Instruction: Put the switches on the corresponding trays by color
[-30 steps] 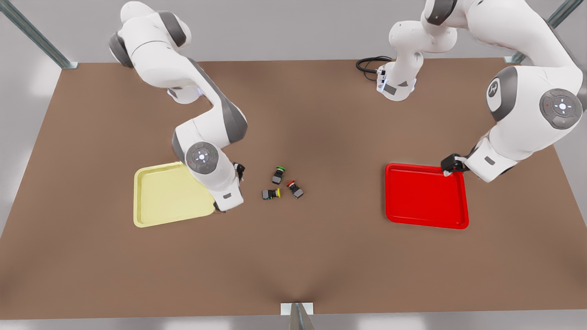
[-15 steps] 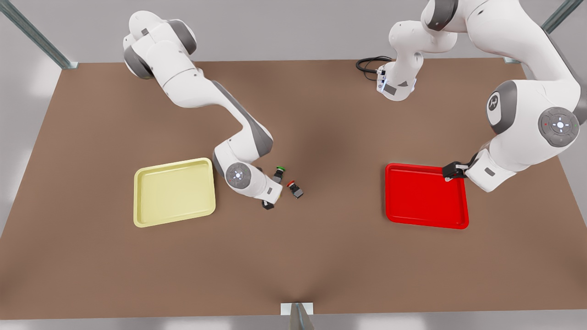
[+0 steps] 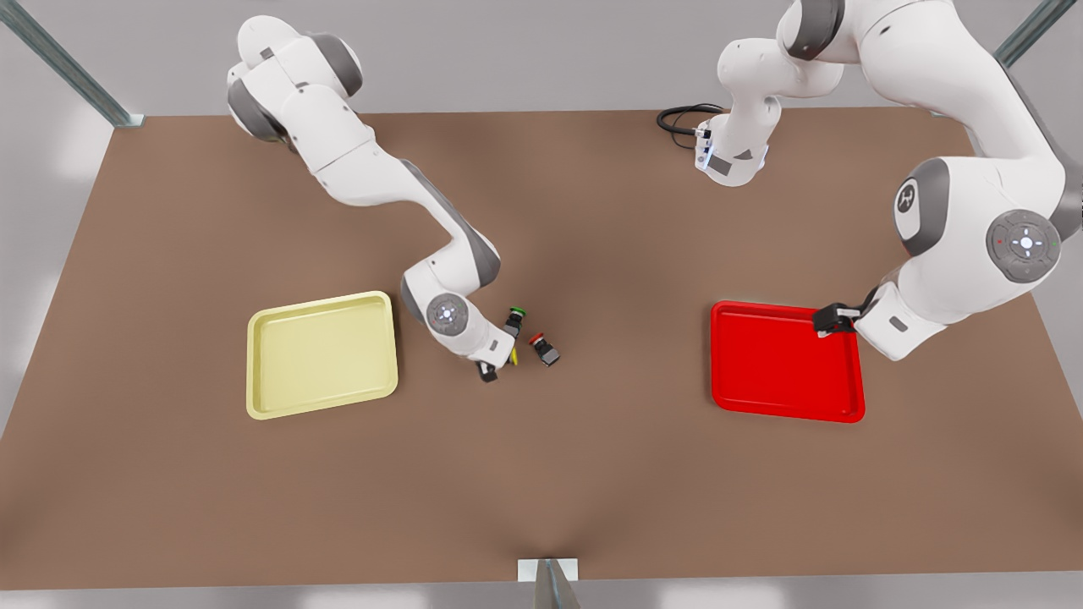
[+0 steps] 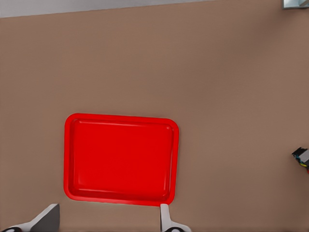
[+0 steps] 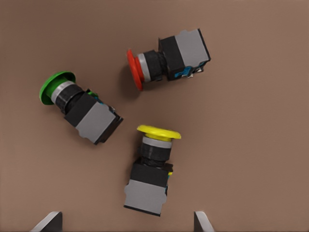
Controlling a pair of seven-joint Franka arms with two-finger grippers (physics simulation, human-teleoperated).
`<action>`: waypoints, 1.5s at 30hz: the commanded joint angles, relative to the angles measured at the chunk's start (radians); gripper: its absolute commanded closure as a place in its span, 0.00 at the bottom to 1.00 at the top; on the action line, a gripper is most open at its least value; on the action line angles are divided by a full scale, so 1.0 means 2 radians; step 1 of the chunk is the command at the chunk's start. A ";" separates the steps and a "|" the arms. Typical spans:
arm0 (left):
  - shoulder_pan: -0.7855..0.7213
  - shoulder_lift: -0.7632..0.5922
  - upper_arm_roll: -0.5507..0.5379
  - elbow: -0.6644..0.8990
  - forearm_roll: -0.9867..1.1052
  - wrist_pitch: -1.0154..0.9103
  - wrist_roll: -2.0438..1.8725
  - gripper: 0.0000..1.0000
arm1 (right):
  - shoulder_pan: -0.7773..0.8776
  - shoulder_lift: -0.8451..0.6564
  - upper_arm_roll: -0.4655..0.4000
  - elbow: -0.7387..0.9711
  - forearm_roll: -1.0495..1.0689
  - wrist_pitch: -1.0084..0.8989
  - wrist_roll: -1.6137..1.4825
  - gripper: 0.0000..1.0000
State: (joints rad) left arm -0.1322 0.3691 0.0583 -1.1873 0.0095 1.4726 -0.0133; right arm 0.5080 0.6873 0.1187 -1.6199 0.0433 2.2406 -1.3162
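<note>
Right gripper (image 5: 126,223) wide open, empty, hovering over yellow switch (image 5: 150,169) — grasp step; next, drop and pinch. Left gripper (image 4: 107,218) waiting open, empty, beside red tray (image 4: 120,158).

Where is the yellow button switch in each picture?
Front view: yellow switch mid-table, half hidden under the right pincer.
Right wrist view: lying on its side between the open fingers, red switch nearby.
Left wrist view: dark speck with yellow at the edge, maybe it; left pincer hovers by the red tray.
Shared landmark: brown table.
</note>
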 commanded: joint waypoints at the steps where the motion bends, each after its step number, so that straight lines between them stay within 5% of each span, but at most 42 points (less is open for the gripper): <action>1: 0.000 0.000 0.000 0.000 0.001 0.000 0.000 0.00 | 0.004 0.000 -0.003 0.000 0.000 0.000 0.004 0.00; 34: 0.000 0.005 0.005 -0.001 0.001 -0.002 0.000 0.00 | 0.025 0.040 -0.019 0.005 -0.012 0.045 0.026 0.00; 37: 0.000 0.005 0.005 -0.001 0.001 -0.005 0.000 0.00 | 0.024 0.041 -0.019 0.004 -0.011 0.046 0.018 0.20; 45: 0.000 0.005 0.005 -0.001 0.001 -0.005 0.000 0.00 | 0.027 0.043 -0.019 0.004 -0.012 0.046 0.028 0.38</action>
State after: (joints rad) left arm -0.1319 0.3790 0.0675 -1.1889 0.0106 1.4626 -0.0138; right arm 0.5630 0.7725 0.0813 -1.6116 0.0200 2.3332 -1.2609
